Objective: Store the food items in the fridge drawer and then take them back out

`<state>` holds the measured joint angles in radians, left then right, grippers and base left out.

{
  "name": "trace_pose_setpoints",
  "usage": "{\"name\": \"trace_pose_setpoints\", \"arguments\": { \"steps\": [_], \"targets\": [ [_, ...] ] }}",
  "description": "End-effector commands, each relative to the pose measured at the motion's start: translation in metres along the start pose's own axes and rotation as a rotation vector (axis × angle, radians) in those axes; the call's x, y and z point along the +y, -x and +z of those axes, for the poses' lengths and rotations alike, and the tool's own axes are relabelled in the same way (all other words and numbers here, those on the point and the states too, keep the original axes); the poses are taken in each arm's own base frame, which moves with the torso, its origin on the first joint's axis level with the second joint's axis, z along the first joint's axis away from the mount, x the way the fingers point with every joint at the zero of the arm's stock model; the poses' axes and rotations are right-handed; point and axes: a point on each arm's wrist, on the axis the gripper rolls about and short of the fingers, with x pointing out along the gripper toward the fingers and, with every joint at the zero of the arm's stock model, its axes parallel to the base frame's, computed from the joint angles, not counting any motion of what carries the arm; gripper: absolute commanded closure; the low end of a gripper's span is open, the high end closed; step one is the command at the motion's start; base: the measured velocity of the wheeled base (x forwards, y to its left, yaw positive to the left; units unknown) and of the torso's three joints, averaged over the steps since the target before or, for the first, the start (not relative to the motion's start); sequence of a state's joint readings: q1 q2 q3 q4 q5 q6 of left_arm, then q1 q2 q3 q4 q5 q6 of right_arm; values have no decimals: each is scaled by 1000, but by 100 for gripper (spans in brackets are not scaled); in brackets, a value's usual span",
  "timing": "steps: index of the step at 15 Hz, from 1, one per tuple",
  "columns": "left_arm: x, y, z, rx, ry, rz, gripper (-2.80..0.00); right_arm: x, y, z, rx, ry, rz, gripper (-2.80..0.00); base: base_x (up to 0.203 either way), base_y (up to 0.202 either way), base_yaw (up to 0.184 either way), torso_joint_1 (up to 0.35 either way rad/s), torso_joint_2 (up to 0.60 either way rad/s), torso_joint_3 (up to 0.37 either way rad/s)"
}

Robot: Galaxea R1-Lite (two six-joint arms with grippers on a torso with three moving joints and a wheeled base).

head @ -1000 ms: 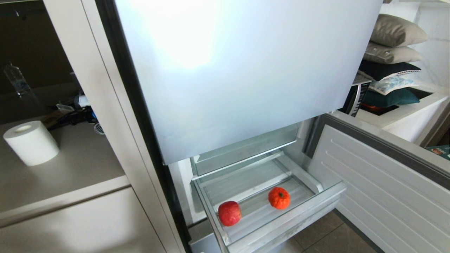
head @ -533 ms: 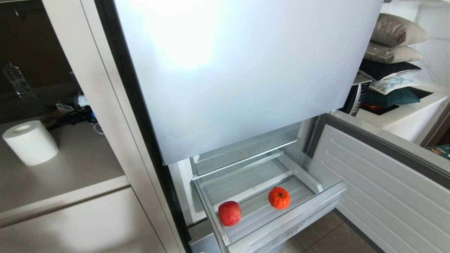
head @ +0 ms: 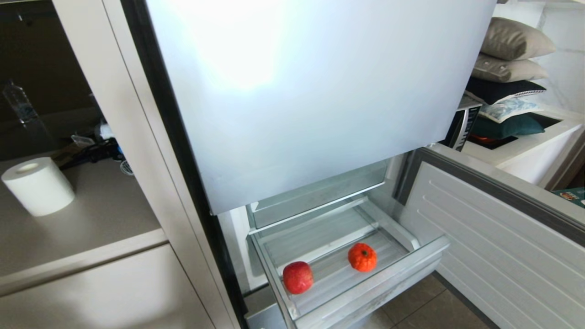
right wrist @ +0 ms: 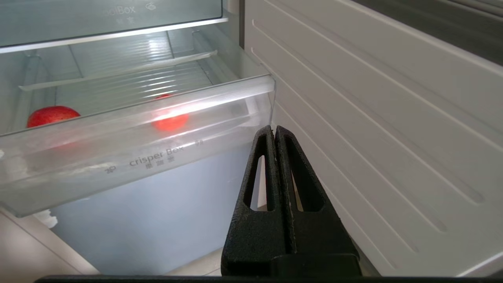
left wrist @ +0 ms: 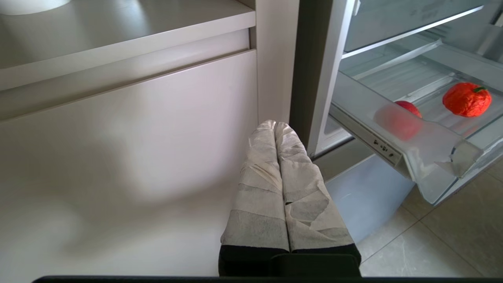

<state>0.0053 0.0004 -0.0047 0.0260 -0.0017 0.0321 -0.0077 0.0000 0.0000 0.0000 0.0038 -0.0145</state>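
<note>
The clear fridge drawer [head: 365, 292] stands pulled out under the closed upper door. Both food items lie on its ribbed floor: the red apple [head: 297, 277] at the near left corner and the bumpy orange fruit [head: 362, 257] to its right. The left wrist view shows the drawer [left wrist: 424, 145] with the apple [left wrist: 408, 108] and the orange fruit [left wrist: 466, 99]. In the right wrist view the apple [right wrist: 51, 115] peeks over the drawer's frosted front lip [right wrist: 129, 137]. My left gripper [left wrist: 275, 125], wrapped in tape, is shut and empty by the cabinet. My right gripper [right wrist: 273, 130] is shut and empty below the drawer's right corner.
The open lower fridge door [head: 493, 246] stands to the right of the drawer. A second clear bin [head: 320, 192] sits above it. A white paper roll [head: 39, 185] stands on the counter [head: 91, 219] at the left. Cushions [head: 509, 68] are stacked at the far right.
The whole head view has shifted very slightly; the food items, the drawer and both arms have not moved.
</note>
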Motion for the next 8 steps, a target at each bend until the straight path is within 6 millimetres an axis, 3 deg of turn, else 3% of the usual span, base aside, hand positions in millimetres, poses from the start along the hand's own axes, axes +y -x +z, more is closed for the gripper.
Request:
{"name": "trace_pose_setpoints", "arguments": {
  "steps": [1, 3, 8],
  "targets": [
    [0, 0, 0, 0, 0, 1, 0, 0, 0, 0, -2, 4, 1, 0, 0, 0, 0, 0, 0, 0],
    [0, 0, 0, 0, 0, 1, 0, 0, 0, 0, -2, 2, 1, 0, -2, -3, 53, -1, 8, 4],
    [0, 0, 0, 0, 0, 1, 0, 0, 0, 0, -2, -1, 1, 0, 2, -9, 172, 0, 7, 5]
  ]
}}
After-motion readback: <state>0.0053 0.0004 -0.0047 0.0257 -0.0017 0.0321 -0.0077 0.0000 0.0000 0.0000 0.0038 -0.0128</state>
